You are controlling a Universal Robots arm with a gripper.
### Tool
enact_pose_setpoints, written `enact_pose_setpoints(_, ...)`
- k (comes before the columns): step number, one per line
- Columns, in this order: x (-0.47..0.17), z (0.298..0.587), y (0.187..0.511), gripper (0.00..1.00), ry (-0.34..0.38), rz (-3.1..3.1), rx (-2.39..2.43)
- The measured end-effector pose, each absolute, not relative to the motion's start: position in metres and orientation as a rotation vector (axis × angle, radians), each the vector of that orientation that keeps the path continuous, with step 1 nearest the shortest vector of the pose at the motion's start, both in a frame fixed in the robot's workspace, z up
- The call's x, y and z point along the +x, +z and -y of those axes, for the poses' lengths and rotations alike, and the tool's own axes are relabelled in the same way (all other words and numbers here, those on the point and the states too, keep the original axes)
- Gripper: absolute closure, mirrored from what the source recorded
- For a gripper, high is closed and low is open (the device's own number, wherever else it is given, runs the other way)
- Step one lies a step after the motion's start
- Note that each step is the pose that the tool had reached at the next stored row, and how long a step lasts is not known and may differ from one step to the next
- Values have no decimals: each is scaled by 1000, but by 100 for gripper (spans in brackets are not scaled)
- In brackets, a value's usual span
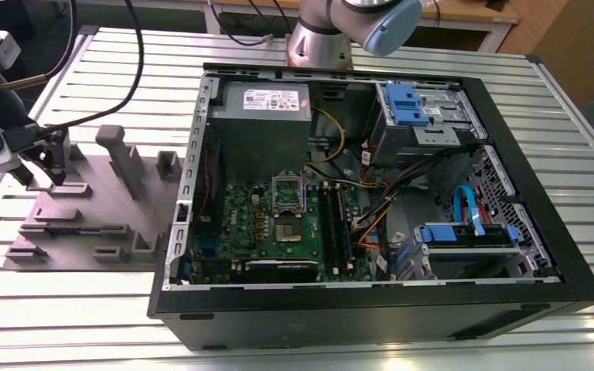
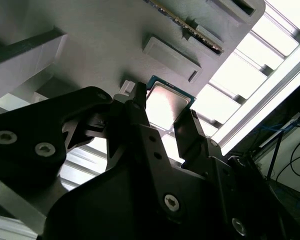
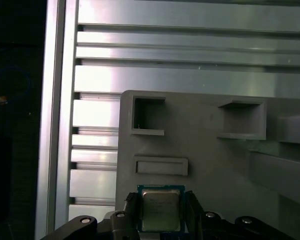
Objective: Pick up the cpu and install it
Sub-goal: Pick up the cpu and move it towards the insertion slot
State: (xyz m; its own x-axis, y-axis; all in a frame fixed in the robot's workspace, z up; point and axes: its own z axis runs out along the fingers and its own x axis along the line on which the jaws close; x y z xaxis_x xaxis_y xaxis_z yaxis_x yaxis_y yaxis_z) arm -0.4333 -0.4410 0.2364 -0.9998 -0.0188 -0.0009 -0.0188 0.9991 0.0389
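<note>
First wrist view: the cpu (image 3: 161, 210) is held flat by the claw (image 3: 162, 199).
The cpu is held metal top up near one edge of the grey fixture plate (image 3: 215, 160), gripped by two opposite sides. The claw straddles it low over the plate; it has closed on the cpu. The plate rests near the surface's (image 1: 70, 309) edge at the exterior view's left, beside the open computer case (image 1: 380, 309), whose board socket (image 1: 288, 202) looks unfilled.

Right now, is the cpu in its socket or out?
Out: the cpu is held above the grey holder, in the tool.
</note>
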Motion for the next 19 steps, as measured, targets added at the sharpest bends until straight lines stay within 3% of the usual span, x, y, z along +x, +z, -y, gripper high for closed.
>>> enact_pose_setpoints(19, -433, 441, 243, 53, 61, -3140, -29)
